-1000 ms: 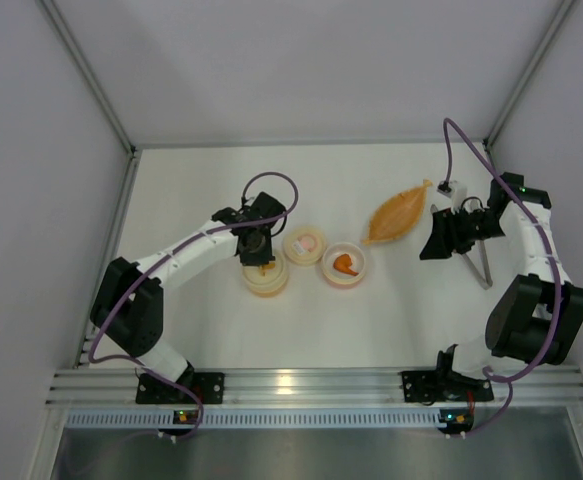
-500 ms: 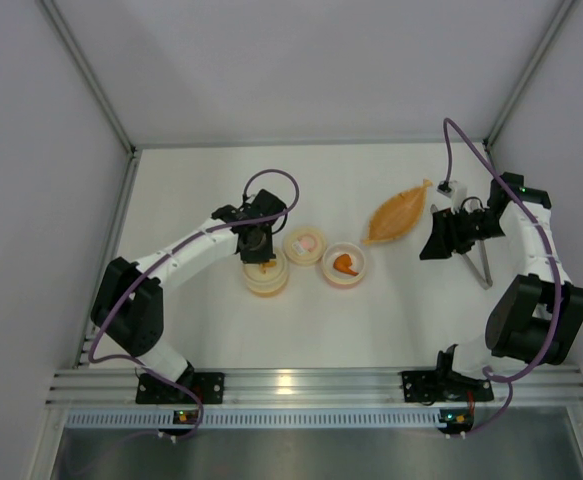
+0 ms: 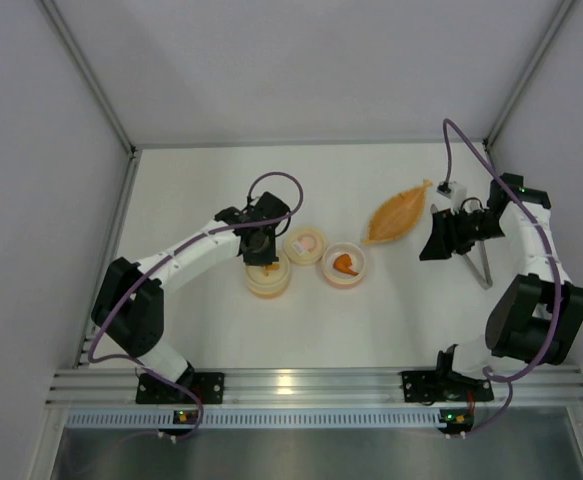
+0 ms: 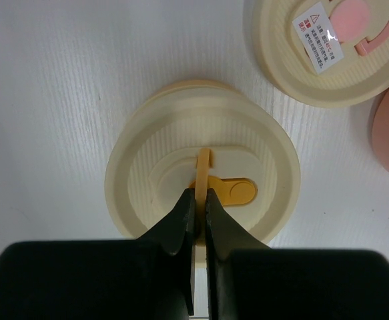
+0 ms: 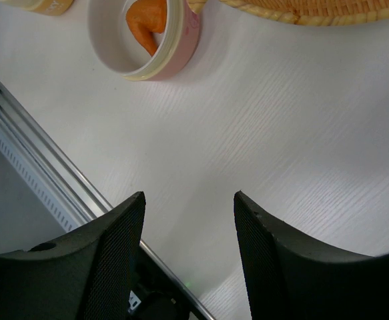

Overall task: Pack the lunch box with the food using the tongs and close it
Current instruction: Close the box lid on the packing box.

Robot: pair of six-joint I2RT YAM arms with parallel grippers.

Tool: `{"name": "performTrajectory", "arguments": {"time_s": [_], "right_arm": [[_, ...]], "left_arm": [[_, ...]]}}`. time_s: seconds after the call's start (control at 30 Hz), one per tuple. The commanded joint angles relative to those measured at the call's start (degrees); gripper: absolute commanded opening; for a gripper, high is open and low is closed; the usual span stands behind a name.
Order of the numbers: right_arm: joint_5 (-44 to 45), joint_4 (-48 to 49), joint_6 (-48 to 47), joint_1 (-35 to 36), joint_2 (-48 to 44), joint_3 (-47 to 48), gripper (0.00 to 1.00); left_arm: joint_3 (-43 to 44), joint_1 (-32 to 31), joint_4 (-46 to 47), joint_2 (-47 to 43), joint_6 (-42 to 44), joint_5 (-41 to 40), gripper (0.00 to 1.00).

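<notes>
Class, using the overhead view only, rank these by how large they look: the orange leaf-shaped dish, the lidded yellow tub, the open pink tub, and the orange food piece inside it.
1. orange leaf-shaped dish
2. lidded yellow tub and open pink tub: they look alike, so not ranked
3. orange food piece

Both arms — the left arm [image 3: 186, 250] and the right arm [image 3: 539, 250] — have white links with black joints, and each carries a looping purple cable [image 3: 271, 183]. The right gripper [image 5: 187, 200] has matte black, finely textured fingers [image 5: 111, 260].
</notes>
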Motion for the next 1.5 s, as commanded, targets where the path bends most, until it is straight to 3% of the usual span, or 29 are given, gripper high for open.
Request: {"name": "performTrajectory", "arguments": {"time_s": [0.0, 0.57, 1.03, 1.47], "right_arm": [[-1.92, 1.23, -0.70, -0.38, -0.35, -0.01, 0.56], [-2.00, 1.22, -0.88, -0.38, -0.09, -0.10, 0.55], [-2.00, 1.40, -0.96, -0.38, -0.09, -0.36, 0.55], [-2.09, 1.23, -1.40, -0.38, 0.61, 0.08, 0.55]], "left_arm": [[-0.52, -0.63, 1.40, -1.17, -0.13, -0.36, 0.00], [-1.93, 0.61, 2.28, -0.90, 0.91, 1.04, 0.00], [0.18, -2.74, 1.66, -1.17, 4.52, -4.58, 0.00], [-2.89, -2.82, 3.77, -1.08, 7.68, -1.16, 0.00]]}}
